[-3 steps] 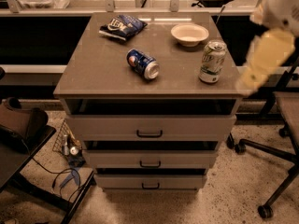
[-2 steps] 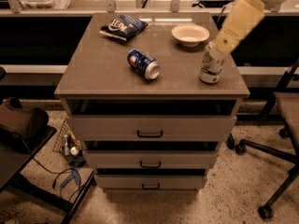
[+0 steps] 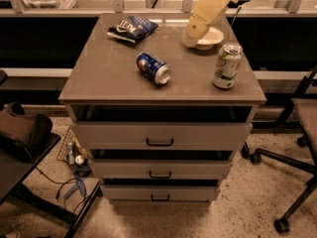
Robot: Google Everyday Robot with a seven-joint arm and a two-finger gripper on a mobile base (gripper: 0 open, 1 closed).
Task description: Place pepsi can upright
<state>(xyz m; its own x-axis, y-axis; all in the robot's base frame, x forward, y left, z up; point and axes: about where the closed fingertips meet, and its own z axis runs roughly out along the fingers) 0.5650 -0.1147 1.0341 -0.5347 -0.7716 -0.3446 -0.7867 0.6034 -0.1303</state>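
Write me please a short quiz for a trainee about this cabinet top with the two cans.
1. True or false: the pepsi can stands upright on the cabinet.
2. The gripper is nearest to: A) chip bag, B) white bowl, C) green-and-white can?
3. Fill in: ___ drawer handles show.
Key: 1 false, it lies on its side; 2 B, the gripper hangs at the bowl's left edge; 3 three.

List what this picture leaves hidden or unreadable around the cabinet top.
In the camera view:
- Bowl: left part hidden behind the gripper, which hangs over the cabinet top's back right.
- Arm: cut off by the top edge.
- Pepsi can, lying on its side: far end hidden by its own body.
- Chip bag: print too small to read.
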